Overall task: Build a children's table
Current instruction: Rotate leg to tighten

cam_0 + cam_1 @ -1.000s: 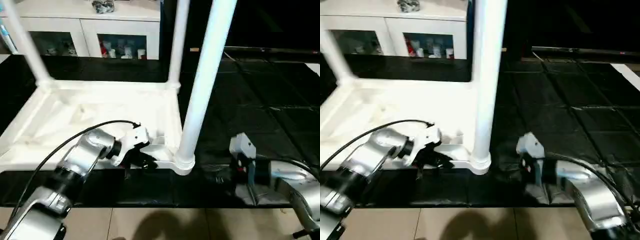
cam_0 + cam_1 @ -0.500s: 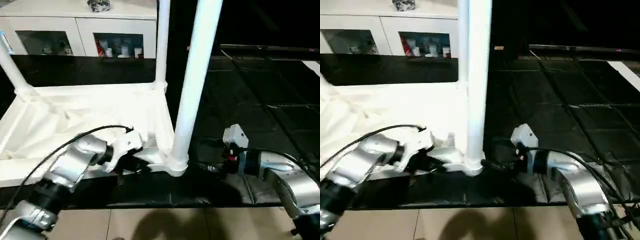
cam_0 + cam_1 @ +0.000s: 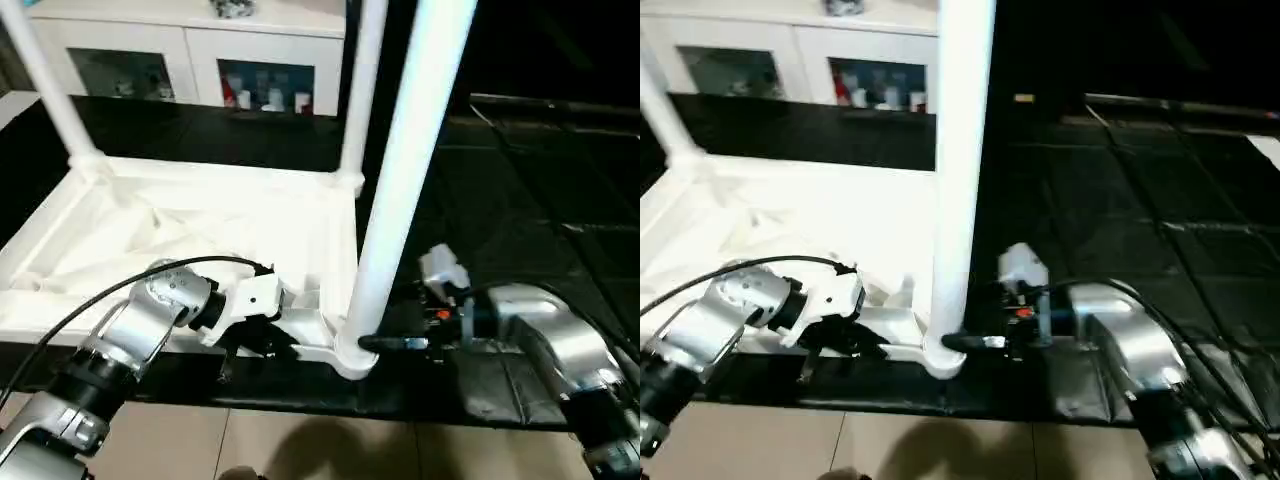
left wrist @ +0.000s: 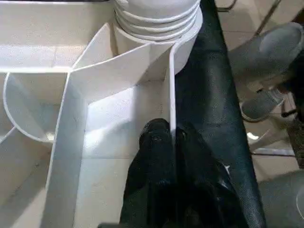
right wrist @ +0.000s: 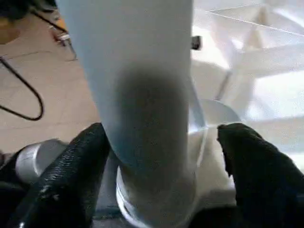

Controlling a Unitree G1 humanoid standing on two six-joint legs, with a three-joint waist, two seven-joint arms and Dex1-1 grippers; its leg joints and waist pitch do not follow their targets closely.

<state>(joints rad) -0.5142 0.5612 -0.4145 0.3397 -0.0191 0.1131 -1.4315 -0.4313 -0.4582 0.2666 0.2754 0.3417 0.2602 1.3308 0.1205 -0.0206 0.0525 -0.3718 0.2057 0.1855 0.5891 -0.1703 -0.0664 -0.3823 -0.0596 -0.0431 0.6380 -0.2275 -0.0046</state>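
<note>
The left gripper (image 4: 170, 142) is closed on the thin side wall of the table top (image 3: 200, 225), one black finger (image 4: 154, 142) on each side of this rim, close to the near corner socket (image 4: 156, 19). The left wrist view shows this pinch clearly, while in the head views the fingers are mostly hidden under the white wrist block. The right gripper (image 5: 156, 147) is spread wide, with its two fingers (image 5: 71, 166) on both sides of the near leg (image 3: 405, 170), low down near the socket; the right wrist view shows a small gap between each pad and the tube, so I cannot tell if they touch it. The table top lies upside down on the black mat (image 3: 520, 200), ribs up, and its near edge stops just short of the edge of the mat. Three legs stand upright in their sockets: the near leg, a far right leg (image 3: 358, 90) and a far left leg (image 3: 50, 85). Behind stands a white cabinet (image 3: 200, 60) with glass doors. The left wrist view also shows a grey shoe (image 4: 266, 102) on the tile floor (image 3: 300, 450). No writing can be read on any part.
</note>
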